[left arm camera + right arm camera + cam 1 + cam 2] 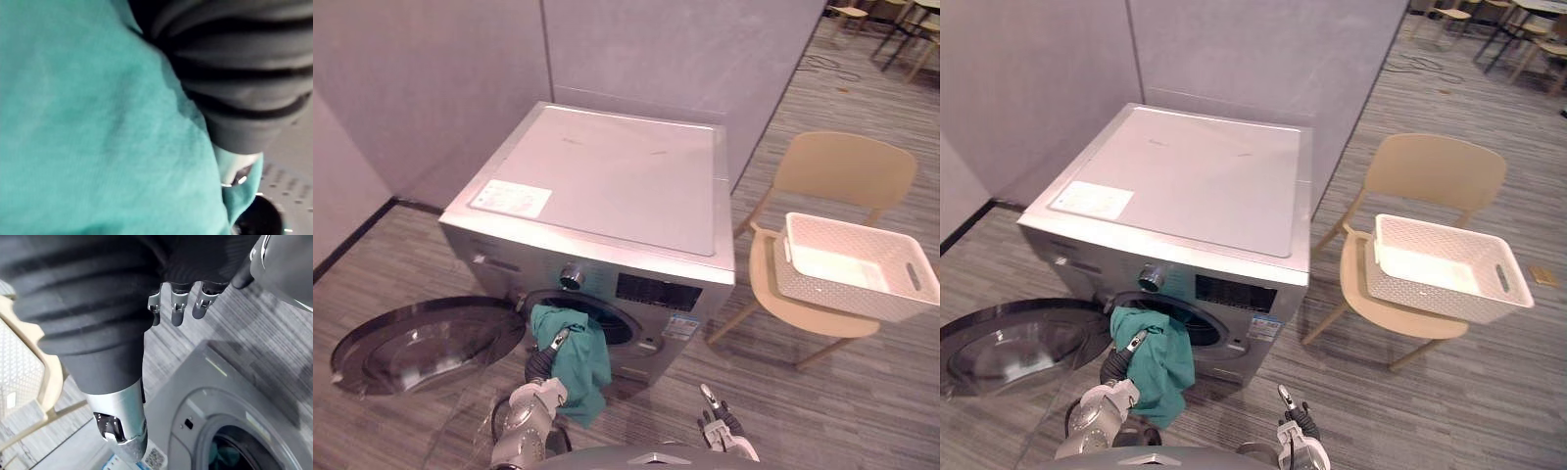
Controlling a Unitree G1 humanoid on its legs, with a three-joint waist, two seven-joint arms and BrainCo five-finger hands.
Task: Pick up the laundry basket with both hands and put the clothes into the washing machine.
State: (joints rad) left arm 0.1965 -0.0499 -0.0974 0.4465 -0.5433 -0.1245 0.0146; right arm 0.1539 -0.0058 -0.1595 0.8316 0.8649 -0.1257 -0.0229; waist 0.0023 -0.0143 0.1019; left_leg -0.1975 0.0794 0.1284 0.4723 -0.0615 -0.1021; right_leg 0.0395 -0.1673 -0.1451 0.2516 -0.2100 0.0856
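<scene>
Grey floor [862, 411]. Washing machine [597, 196], door [421, 343] open; teal cloth [579, 364] hanging from drum mouth, left hand [551, 345] against it, grip cannot be told. Right hand [717, 416] low, fingers [177, 308] relaxed, empty. 1 white laundry basket [842, 291] on beige chair [842, 166].

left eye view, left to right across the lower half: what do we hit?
open washer door → teal garment → right hand → white basket
</scene>
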